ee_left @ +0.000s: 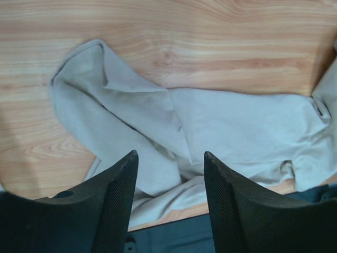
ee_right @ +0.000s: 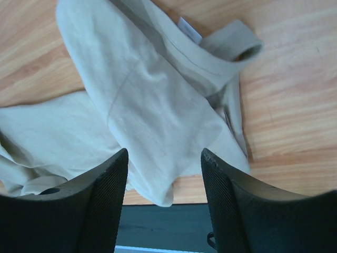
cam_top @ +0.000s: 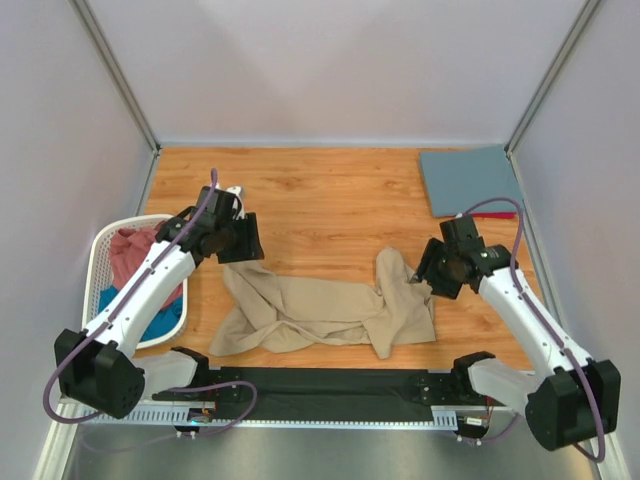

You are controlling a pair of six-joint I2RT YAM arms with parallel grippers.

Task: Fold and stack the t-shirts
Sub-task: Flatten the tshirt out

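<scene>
In the overhead view the left arm [cam_top: 150, 285] crosses the basket [cam_top: 98, 262] and hides much of the pink t-shirt [cam_top: 130, 248] and the teal t-shirt [cam_top: 170, 318] inside, so their shape cannot be told. The left wrist view cuts the tan t-shirt [ee_left: 237, 132] at its right edge, and the left claw [ee_left: 171, 155], itself cropped by the lower edge, covers the cloth's near part. The right claw [ee_right: 164, 153] is cropped likewise, and that view cuts the shirt at top and left. The white label [ee_right: 189, 30] lies half tucked under a fold.
</scene>
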